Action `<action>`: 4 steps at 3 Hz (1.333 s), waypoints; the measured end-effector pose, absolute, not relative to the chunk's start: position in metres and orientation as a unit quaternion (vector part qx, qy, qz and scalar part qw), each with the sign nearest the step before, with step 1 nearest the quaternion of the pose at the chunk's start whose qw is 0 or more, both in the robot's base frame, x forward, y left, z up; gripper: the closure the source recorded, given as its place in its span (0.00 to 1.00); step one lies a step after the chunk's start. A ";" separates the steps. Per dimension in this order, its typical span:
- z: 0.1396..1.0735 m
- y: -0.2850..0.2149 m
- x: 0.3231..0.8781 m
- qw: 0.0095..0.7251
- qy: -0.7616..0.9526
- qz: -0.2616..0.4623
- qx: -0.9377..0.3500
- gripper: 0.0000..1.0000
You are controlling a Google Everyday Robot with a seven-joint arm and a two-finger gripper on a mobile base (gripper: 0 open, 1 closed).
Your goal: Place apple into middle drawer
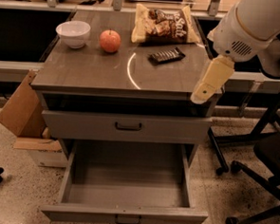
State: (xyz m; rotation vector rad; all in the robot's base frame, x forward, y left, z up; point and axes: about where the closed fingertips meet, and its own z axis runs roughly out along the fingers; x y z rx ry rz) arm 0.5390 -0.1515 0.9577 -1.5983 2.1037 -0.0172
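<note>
The red-orange apple [109, 40] stands on the grey cabinet's top [128, 75] at the back left, next to a white bowl [73, 34]. The middle drawer [126, 182] is pulled wide open and empty, with a small dark handle [127, 221] on its front. The drawer front above it [127, 127] is closed. My gripper [204, 93] hangs from the white arm [250, 25] over the cabinet's right front corner, well to the right of the apple and holding nothing I can see.
A chip bag [164, 24] and a dark snack bar [166, 55] lie on the top, right of the apple. A cardboard box [19, 111] leans at the cabinet's left. Office chair legs [265, 155] stand at the right.
</note>
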 end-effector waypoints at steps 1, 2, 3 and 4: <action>0.958 -0.151 0.539 0.247 0.772 -0.006 -0.586 0.00; 0.953 -0.139 0.553 0.264 0.768 0.004 -0.583 0.00; 0.946 -0.114 0.572 0.295 0.764 0.026 -0.573 0.00; 0.943 -0.076 0.595 0.328 0.758 0.054 -0.561 0.00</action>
